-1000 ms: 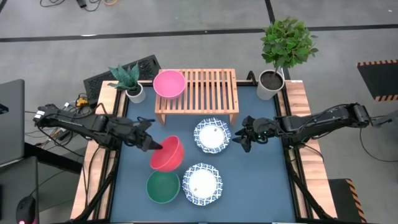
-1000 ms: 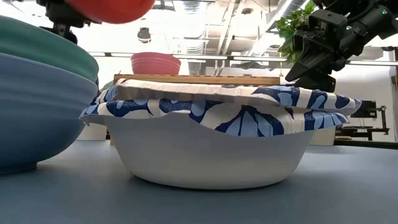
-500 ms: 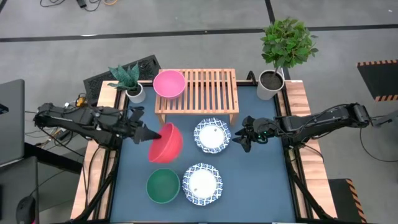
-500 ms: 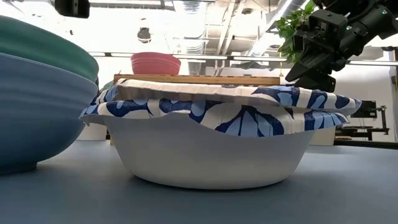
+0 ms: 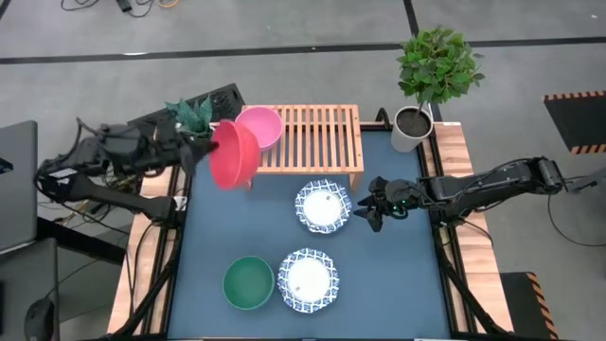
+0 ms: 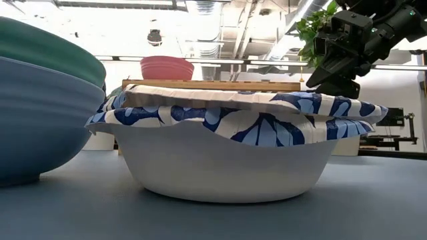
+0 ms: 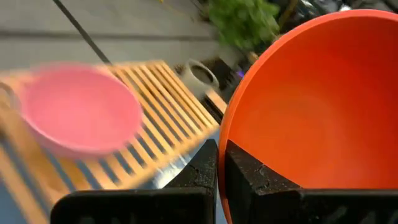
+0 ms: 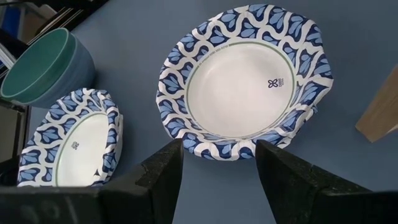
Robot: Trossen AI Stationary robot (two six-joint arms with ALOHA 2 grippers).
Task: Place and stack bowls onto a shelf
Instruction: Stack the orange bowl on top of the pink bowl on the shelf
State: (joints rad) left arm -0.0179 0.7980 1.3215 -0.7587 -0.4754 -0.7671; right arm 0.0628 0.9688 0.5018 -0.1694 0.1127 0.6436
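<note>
My left gripper [image 5: 210,152] is shut on a red bowl [image 5: 234,154], held high beside the left end of the light-wood shelf [image 5: 317,140]. A pink bowl [image 5: 259,127] stands on its base on the shelf's left end; it also shows in the left wrist view [image 7: 78,115]. My right gripper [image 5: 371,210] is open and empty, above the table, just right of a white blue-rimmed bowl [image 5: 323,207]. A second white bowl [image 5: 307,278] and a blue bowl with a teal bowl [image 5: 248,282] stacked in it rest on the blue tabletop near the front. My left gripper pinches the red bowl's rim [image 7: 222,134], one finger [image 7: 202,168] outside the wall and the other finger [image 7: 252,180] inside. The fingers come level from the table's left side. The bowl is lifted clear, tipped on edge, its opening facing left, toward my left arm.
A large potted plant [image 5: 417,123] stands at the far right corner and a small one [image 5: 201,131] left of the shelf, close behind the held bowl. The shelf's middle and right slats [image 5: 331,133] are bare. In the low view the near white bowl [image 6: 227,153] fills the foreground.
My left gripper has carried the red bowl up and toward the table's far edge, from beside the teal bowl to the shelf's left end. The bowl has tipped further onto its edge. My right gripper has kept still.
</note>
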